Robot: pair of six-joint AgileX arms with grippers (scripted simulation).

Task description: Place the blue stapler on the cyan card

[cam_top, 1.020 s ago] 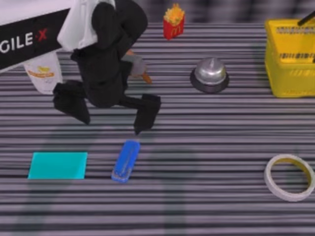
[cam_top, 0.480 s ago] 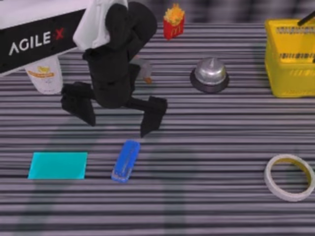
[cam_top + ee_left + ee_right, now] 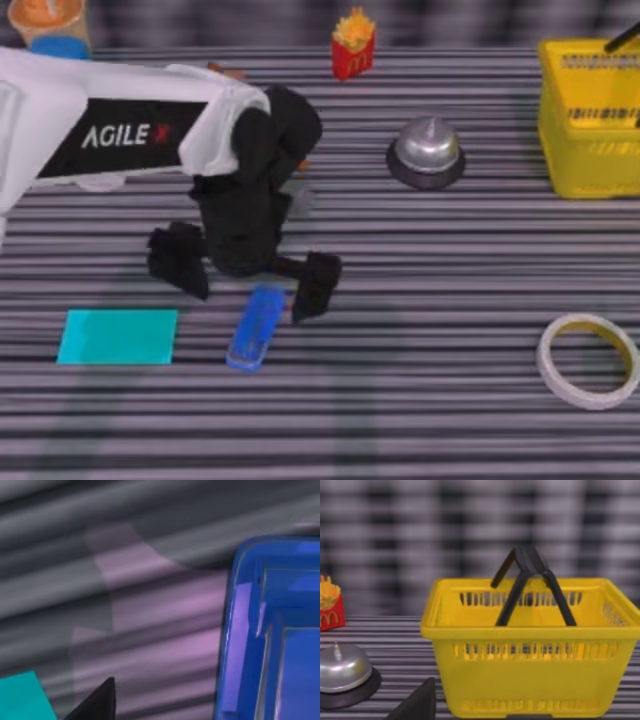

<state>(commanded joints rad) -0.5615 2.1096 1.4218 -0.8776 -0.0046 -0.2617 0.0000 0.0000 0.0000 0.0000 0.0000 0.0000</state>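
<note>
The top view looks straight down from above on the striped grey desk (image 3: pixel 450 400), taking in most of it, from the flat cyan card (image 3: pixel 118 336) at lower left to the yellow plastic basket (image 3: pixel 590 120) at upper right. The left wrist view sits very close to the desk surface, so the bright-blue stapler (image 3: pixel 272 630) fills its right side and a corner of the cyan card (image 3: pixel 22 697) shows at lower left; both also lie in the top view. The right wrist view looks level across the desk at the yellow basket (image 3: pixel 530 650), with the silver dome bell (image 3: pixel 342 667) and red fries carton (image 3: pixel 330 607) at its left edge, all shared with the top view's upper right.
</note>
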